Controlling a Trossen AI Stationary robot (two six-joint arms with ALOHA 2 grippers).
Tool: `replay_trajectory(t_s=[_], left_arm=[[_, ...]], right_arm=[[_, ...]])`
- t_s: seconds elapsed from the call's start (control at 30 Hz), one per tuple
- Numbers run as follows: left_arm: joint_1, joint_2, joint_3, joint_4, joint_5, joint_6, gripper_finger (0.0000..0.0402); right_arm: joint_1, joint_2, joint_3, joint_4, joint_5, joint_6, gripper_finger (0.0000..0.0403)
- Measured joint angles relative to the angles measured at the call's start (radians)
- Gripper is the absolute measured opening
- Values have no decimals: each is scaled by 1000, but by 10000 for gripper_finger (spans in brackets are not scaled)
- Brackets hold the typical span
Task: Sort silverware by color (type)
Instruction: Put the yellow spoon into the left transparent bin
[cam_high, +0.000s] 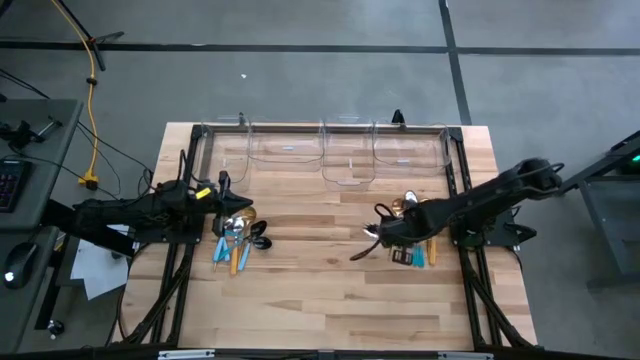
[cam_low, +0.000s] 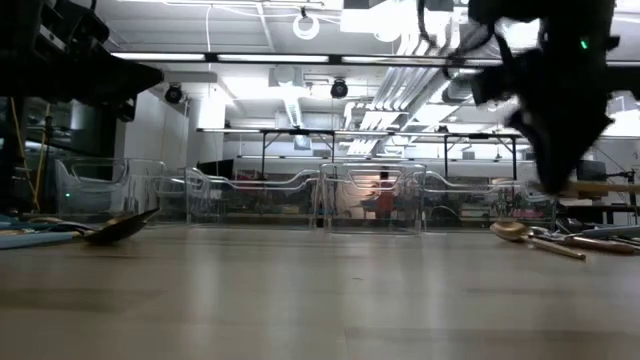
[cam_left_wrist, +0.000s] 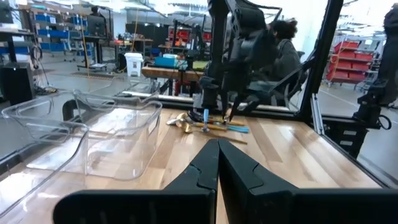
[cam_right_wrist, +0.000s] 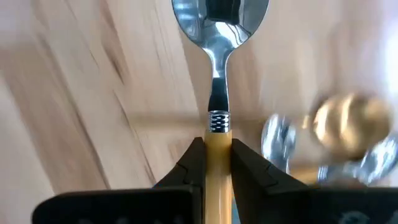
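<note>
Fingers of the right gripper (cam_right_wrist: 216, 163) are pinched on the orange handle of a silver spoon (cam_right_wrist: 219, 25), bowl pointing straight out ahead of them. From above, that gripper (cam_high: 385, 236) sits at about four o'clock on the table (cam_high: 330, 300), just beside a small heap of silverware (cam_high: 418, 250). A second heap (cam_high: 238, 238) lies toward nine o'clock, near the left gripper (cam_high: 222, 194), which waits with its fingers pressed together, holding nothing. Clear bins (cam_high: 345, 155) line the twelve o'clock edge. To my eye the grip is near the bowl end of the handle, but lift straight up and slowly; swinging early could let the bowl droop or snag its neighbours.
</note>
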Motion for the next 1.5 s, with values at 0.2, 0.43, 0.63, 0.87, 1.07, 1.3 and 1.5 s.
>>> replay_trajectory(t_s=[0.2,0.43,0.63,0.87,1.07,1.3,1.5], left_arm=[[0,0,0,48,1,-16,0],[0,2,0,129,2,-16,0],[0,70,0,208,-3,-29,0],[0,278,1,371,-97,-43,4],[-4,528,0,619,-102,-80,39],[-61,830,116,720,-105,-96,97],[-120,1067,287,718,-105,-3,124]], right_arm=[[67,-119,-135,448,220,30,31],[15,-62,-397,1333,265,-132,31],[-88,65,-364,1612,208,-305,31],[-170,201,-169,1616,96,-488,31],[-206,292,-56,1615,27,-540,31],[-207,319,-44,1673,24,-556,31],[-198,315,-45,1688,8,-555,31]])
